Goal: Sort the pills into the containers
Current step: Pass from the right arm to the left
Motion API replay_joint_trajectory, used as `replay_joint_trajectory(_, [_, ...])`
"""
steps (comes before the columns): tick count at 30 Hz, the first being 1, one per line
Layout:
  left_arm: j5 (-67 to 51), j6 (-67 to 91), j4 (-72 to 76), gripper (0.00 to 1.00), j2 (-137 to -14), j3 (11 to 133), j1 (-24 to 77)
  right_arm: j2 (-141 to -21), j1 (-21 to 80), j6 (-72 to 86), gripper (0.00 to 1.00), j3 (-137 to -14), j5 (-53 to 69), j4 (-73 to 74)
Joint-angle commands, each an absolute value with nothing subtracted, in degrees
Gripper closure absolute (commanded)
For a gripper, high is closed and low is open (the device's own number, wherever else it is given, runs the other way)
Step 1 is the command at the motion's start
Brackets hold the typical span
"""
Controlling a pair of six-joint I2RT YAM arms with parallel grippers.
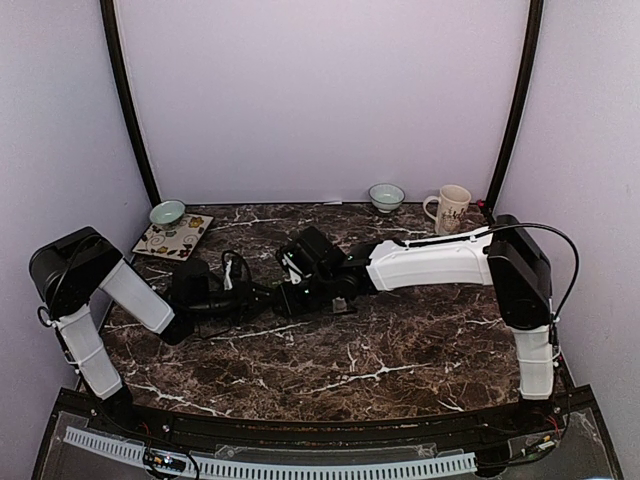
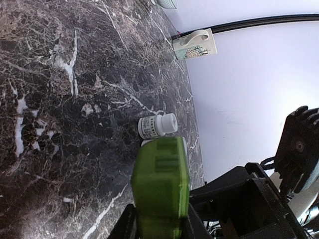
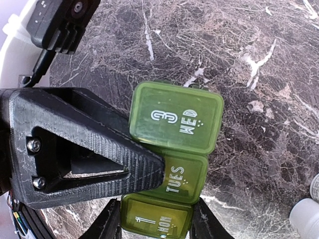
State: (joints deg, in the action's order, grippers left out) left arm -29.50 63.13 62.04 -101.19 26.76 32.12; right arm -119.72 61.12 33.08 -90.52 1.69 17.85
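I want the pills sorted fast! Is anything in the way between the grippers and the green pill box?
Nothing visible is. The left gripper and the right gripper are both clamped right on the green pill box.

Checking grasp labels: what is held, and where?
The green pill organizer: right gripper clamps its MON end; left gripper pinches it near the TUES compartment.
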Motion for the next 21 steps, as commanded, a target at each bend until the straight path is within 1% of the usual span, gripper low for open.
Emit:
replay_joint_trajectory(1, [-29.71,63.02,64.54,0.84,-101.12,25.63,32.66,-118.21,61.35,32.88,0.61,-92.02,2.97,14.99])
replay_joint_trajectory(4, [-29.71,63.05,65.05,0.9,-101.16,25.25,32.65,-118.04,61.32,32.74,0.57,-92.02,3.05,15.41])
replay_joint_trajectory(6, [-29.93,63.26,65.52,0.92,-101.33,25.14,32.61,-117.97,61.33,32.49,0.53,-92.13,3.24,15.78])
replay_joint_trajectory(12, [-30.73,62.1,65.86,0.93,-101.06,24.83,32.61,-115.28,61.27,31.26,0.4,-90.15,2.71,16.22])
replay_joint_trajectory(17, [-32.59,60.26,65.34,0.94,-100.07,25.64,32.52,-109.96,61.17,30.4,0.34,-85.78,1.31,15.95])
replay_joint_trajectory(21, [-36.13,58.42,64.63,0.94,-99.39,27.22,32.43,-104.67,61.05,29.65,0.32,-81.87,-0.21,16.52])
